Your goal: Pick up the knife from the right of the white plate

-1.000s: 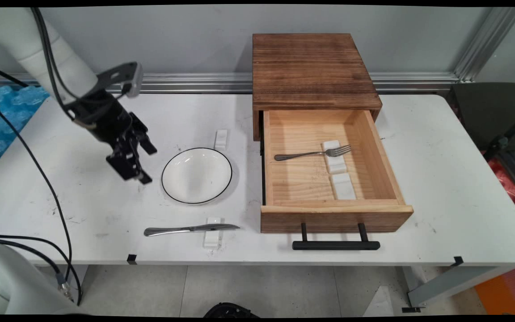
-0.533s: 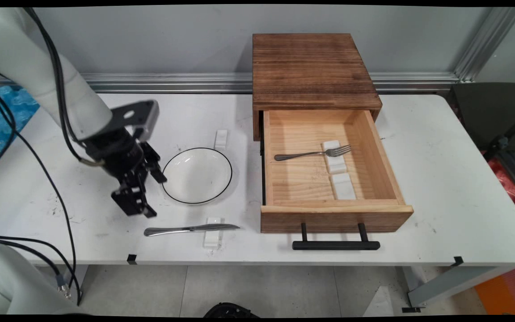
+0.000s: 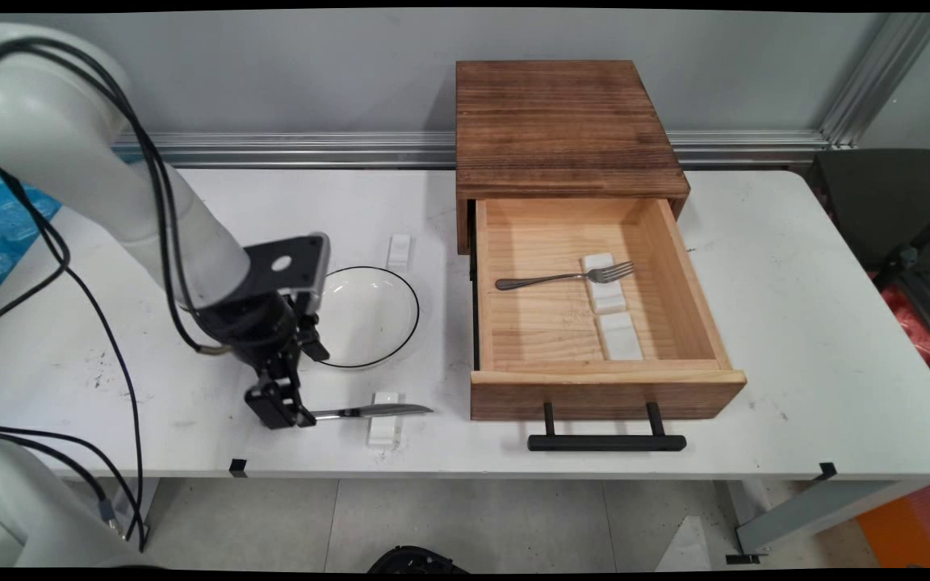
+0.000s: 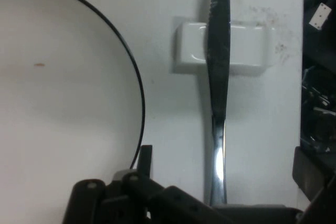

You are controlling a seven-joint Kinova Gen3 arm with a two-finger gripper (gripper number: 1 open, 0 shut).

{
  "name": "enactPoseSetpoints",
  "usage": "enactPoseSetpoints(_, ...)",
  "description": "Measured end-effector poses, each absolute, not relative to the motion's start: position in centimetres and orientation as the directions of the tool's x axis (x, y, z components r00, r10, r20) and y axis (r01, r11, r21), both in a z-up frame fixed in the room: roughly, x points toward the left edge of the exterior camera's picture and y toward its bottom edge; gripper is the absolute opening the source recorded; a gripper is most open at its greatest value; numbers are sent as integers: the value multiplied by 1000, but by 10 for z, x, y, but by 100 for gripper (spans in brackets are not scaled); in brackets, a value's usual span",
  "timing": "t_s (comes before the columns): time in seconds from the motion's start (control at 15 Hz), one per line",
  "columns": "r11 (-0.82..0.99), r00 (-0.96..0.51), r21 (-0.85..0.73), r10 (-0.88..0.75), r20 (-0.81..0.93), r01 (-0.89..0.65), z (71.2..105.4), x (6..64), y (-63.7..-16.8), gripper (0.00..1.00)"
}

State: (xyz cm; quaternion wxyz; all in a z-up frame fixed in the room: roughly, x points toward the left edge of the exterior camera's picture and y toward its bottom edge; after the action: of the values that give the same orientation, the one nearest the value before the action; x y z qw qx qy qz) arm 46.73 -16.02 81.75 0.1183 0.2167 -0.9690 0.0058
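Note:
A metal table knife (image 3: 376, 411) lies near the table's front edge, its blade resting on a small white block (image 3: 384, 428). My gripper (image 3: 286, 413) is down at the knife's handle end and hides the handle in the main view. In the hand view the gripper (image 4: 226, 161) is open, with the knife (image 4: 218, 77) running up between its two fingers and across the white block (image 4: 252, 48). Nothing is held. A white plate with a black rim (image 3: 372, 311) sits just behind the gripper, partly hidden by the hand, and fills the left of the hand view (image 4: 52, 103).
A wooden cabinet (image 3: 562, 129) stands at the back, its drawer (image 3: 606, 395) pulled out to the right of the knife. Inside lie a fork (image 3: 566, 277) on a white rest (image 3: 606, 294) and a second white rest (image 3: 620, 336). Another white block (image 3: 399, 252) lies behind the plate.
The arm has swung right and toward the table's front, lowering the gripper from left of the plate to the knife's handle. The knife, plate and drawer have not moved.

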Motion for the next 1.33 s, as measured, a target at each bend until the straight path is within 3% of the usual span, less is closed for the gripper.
enactPoseSetpoints(1.33, 882, -869, -15, -461, 181, -471, 781, 430, -149, 100)
